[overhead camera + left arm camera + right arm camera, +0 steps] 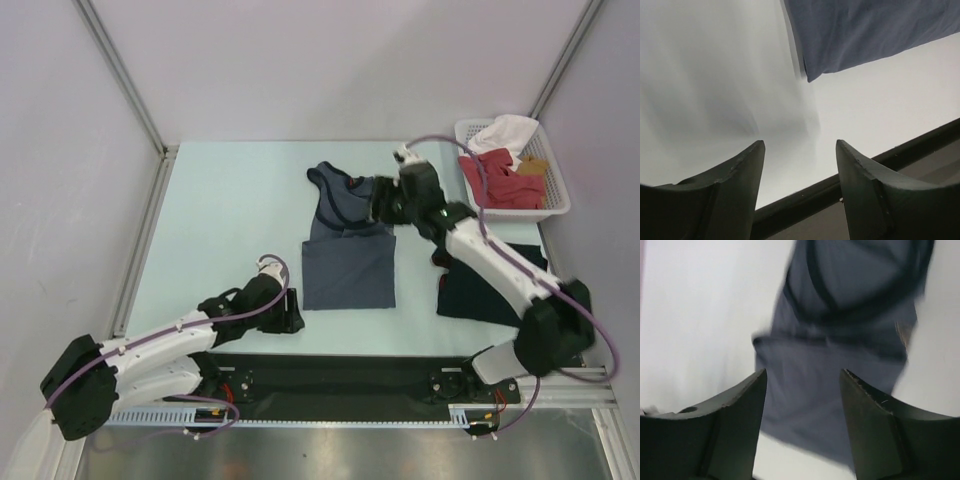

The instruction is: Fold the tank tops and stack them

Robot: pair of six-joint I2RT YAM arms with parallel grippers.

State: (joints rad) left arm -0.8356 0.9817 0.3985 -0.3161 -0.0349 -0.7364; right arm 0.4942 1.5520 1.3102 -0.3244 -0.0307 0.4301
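The slate-blue tank top (pixel 348 262) lies in the middle of the table, its lower part a flat rectangle and its straps and neckline (pixel 335 190) bunched at the far end. My right gripper (pixel 377 208) hovers open over its upper right part. In the right wrist view the cloth (pixel 840 340) fills the space beyond the empty right gripper (pixel 803 372). My left gripper (pixel 292 314) sits open by the top's near left corner (pixel 810 75), and the left gripper (pixel 800 145) holds nothing. A dark navy tank top (pixel 465 292) lies flat under the right arm.
A white basket (pixel 556 200) at the back right holds a red garment (pixel 500 180) and a white one (pixel 505 132). The table's dark front edge (pixel 900 150) runs just beyond my left fingers. Metal frame posts stand at both back corners.
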